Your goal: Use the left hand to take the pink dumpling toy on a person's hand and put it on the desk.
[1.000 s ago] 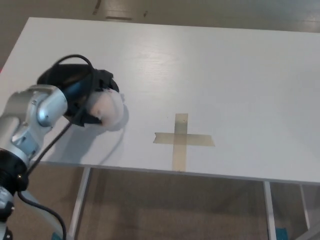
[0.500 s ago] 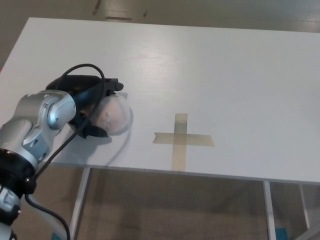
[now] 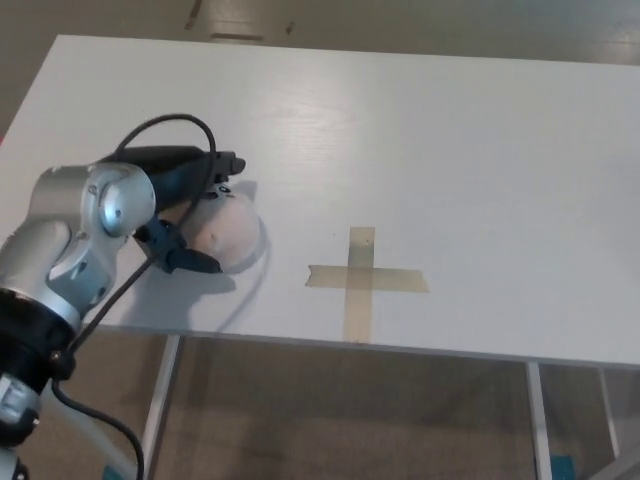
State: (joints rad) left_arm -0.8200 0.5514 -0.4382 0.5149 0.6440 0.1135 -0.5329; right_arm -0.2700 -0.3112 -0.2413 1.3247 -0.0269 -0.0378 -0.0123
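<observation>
A dumpling toy [image 3: 228, 232] sits on the desk [image 3: 450, 140] near its near-left edge, the left hand [image 3: 185, 205] around it. A tape cross [image 3: 362, 277] lies to its right.

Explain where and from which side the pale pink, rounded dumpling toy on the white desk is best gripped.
Probably across the pale pink, rounded dumpling toy's widest middle, coming from the robot's left, where the black left hand already cups it: one finger along its far side, another at its near side. Its domed body offers no handle, so opposed fingers must straddle the bulge. The white desk blocks any grip from beneath.
</observation>
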